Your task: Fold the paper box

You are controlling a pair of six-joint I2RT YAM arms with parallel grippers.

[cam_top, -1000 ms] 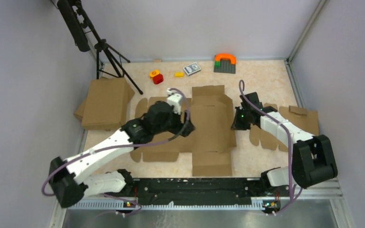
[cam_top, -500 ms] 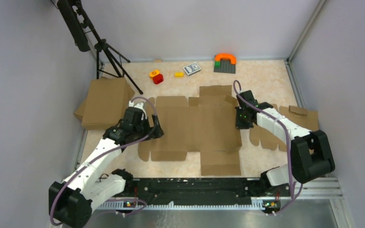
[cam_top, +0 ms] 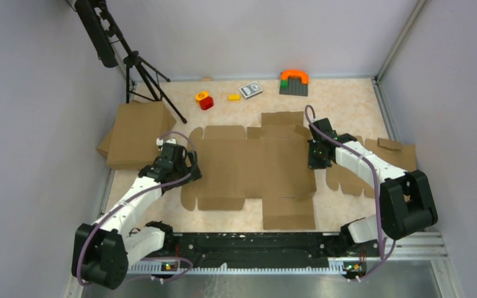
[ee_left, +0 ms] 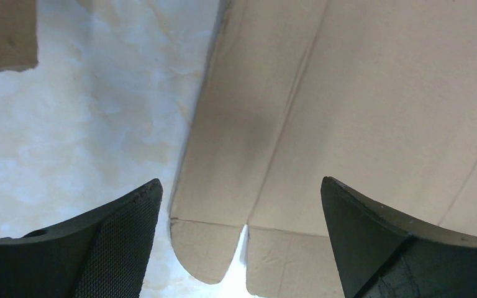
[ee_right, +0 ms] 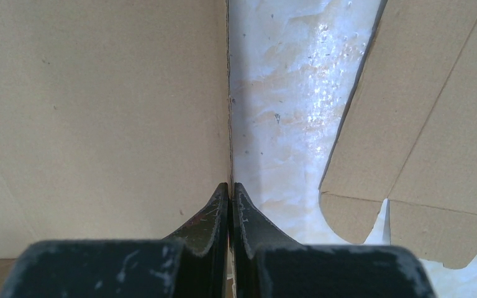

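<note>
Jaws of the left gripper point(ee_left: 242, 186) stand wide apart, nothing between them but air. Seen from its wrist, one finger hangs over bare table point(cam_top: 348, 99), the other over the paper box point(cam_top: 254, 167), so the sheet's left edge runs up between the two. No contact with the cardboard visible. Right gripper point(ee_right: 230, 186): jaws pressed together, tips meeting right at the box's right edge. Whether the tips touch or pinch that edge cannot be told. Paper box lies flat and unfolded at mid-table between the two grippers, flaps spread out to all sides, a rounded tab and slit showing at its near left corner. Just beside its right edge, apart by a strip of table, lies a smaller blank point(cam_top: 348, 180), partly under the right arm. Another brown box point(cam_top: 138, 133) sits at far left.
</note>
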